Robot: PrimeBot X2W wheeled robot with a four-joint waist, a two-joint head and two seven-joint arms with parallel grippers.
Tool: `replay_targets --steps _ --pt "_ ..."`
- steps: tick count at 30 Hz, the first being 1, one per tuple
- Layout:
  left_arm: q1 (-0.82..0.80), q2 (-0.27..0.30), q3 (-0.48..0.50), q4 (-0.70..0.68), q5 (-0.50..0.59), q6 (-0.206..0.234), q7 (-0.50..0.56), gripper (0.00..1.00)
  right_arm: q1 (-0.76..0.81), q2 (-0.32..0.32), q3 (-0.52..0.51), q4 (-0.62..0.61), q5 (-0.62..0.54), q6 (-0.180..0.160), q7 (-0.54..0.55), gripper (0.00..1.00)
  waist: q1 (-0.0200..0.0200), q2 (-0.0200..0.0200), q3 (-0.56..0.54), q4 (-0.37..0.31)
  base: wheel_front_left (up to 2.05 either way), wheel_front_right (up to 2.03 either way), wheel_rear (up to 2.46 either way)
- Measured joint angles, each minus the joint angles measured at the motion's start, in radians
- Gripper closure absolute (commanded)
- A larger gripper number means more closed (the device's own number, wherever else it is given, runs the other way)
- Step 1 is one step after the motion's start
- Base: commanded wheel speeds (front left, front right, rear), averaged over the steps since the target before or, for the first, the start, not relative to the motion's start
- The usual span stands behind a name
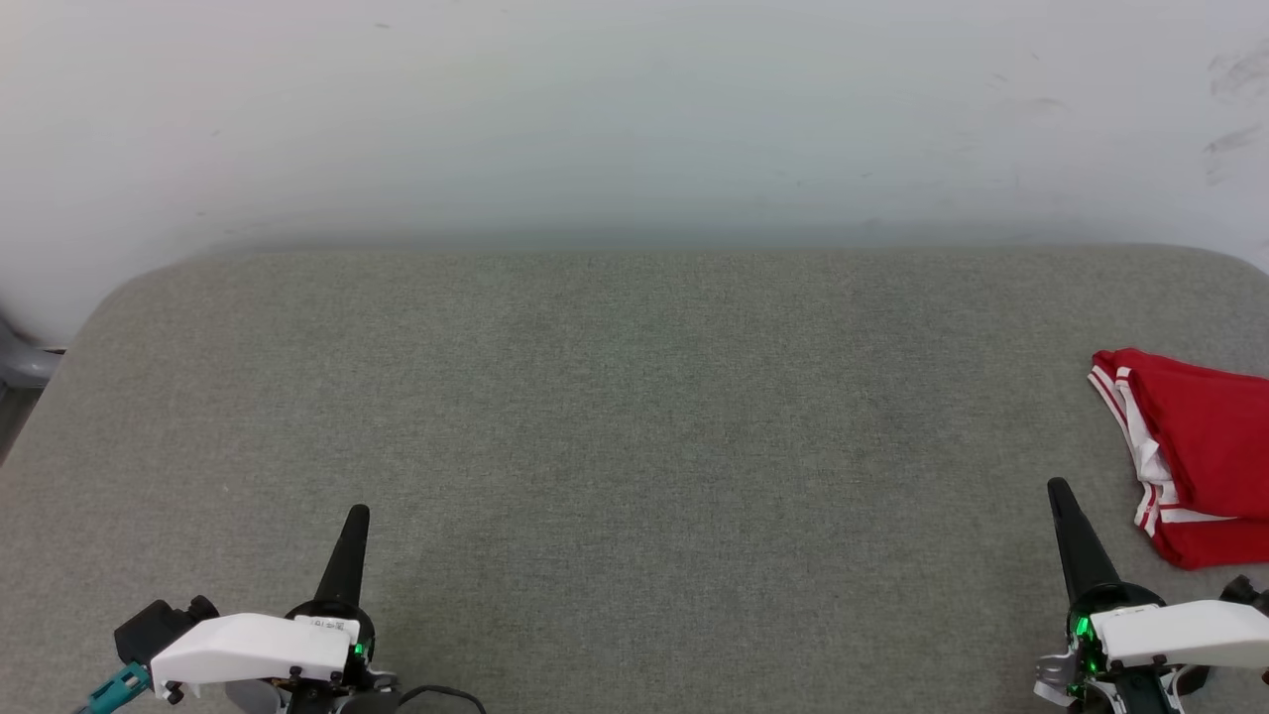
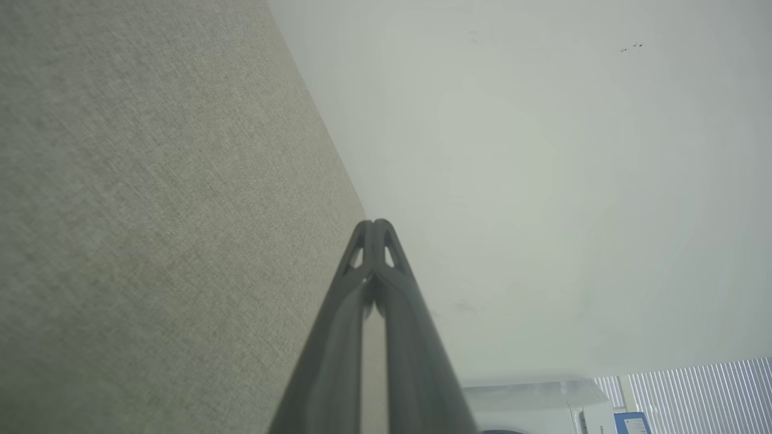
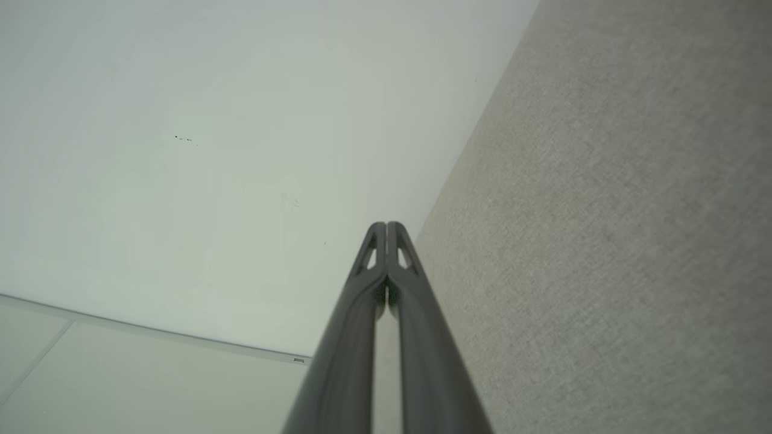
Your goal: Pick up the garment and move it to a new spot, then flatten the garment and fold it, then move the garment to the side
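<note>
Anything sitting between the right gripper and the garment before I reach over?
No. In the head view, the stretch between the right gripper and the garment is bare grey cloth surface; the two are apart.

Bright, diffuse light; shadows faint; wall [image 1: 634, 99] washed out, hazy; wrist views soft, esp. bottom edge.

No legible text (sticker [image 1: 327, 624] on left claw [image 1: 357, 511] too small).
</note>
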Motion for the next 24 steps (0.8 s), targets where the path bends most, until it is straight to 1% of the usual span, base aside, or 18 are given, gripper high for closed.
replay_targets --steps 24 --pt "-0.037 -0.001 0.02 0.013 -0.204 -0.017 0.05 1.0 -0.04 0.0 -0.007 0.021 0.192 0.0 0.052 1.0 0.0 -0.0001 0.007 -0.006 0.0 0.0 0.0"
